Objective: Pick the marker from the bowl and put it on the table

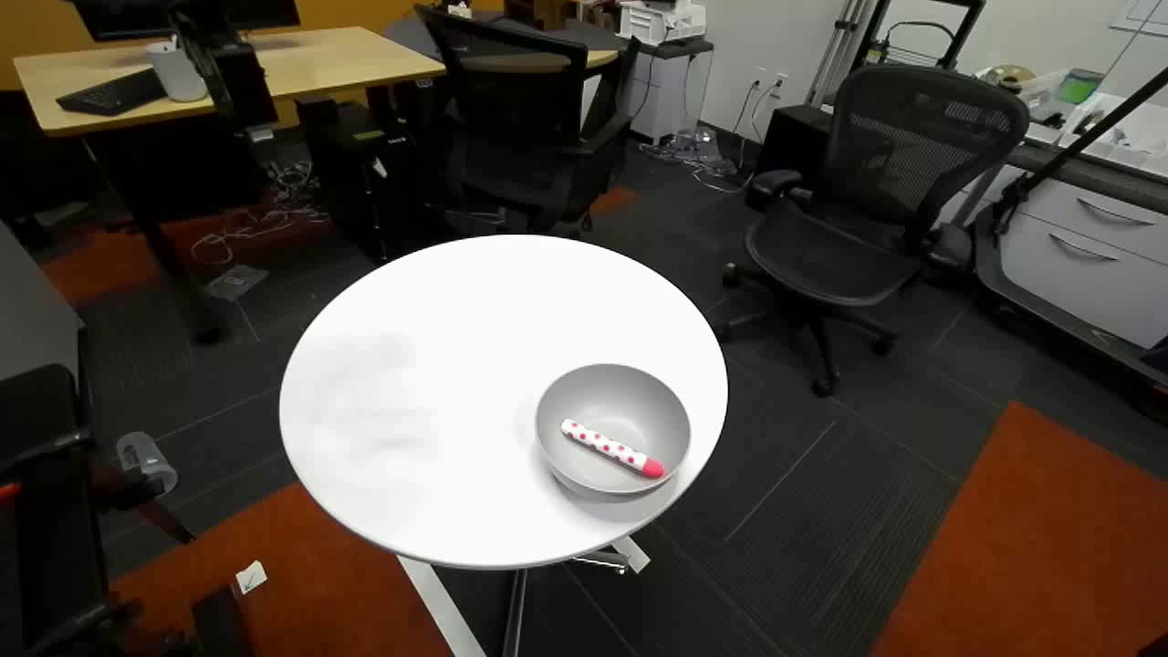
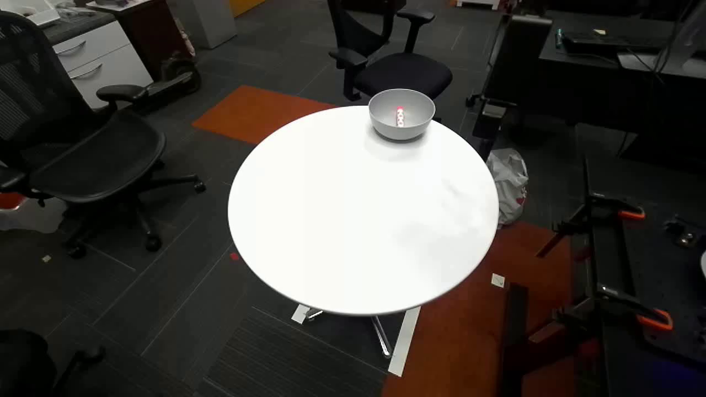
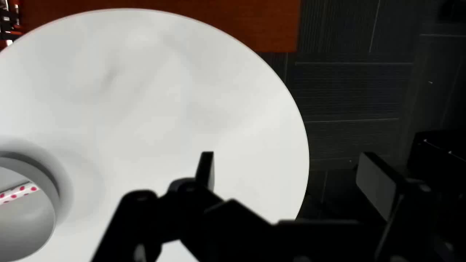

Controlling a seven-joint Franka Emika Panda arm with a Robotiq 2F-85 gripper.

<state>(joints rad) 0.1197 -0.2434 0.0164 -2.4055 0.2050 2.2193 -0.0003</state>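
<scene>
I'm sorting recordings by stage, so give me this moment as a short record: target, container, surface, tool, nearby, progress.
target: marker, white with red dots and a red end
container: grey bowl, upright, the marker lying inside
surface: round white table, the bowl near its edge
tool: gripper, open, holding nothing
nearby: black mesh-backed chair
progress: marker not yet out of the bowl

Both exterior views obliquely down on the table (image 1: 456,392) from different sides; wrist view closer, steeper.
</scene>
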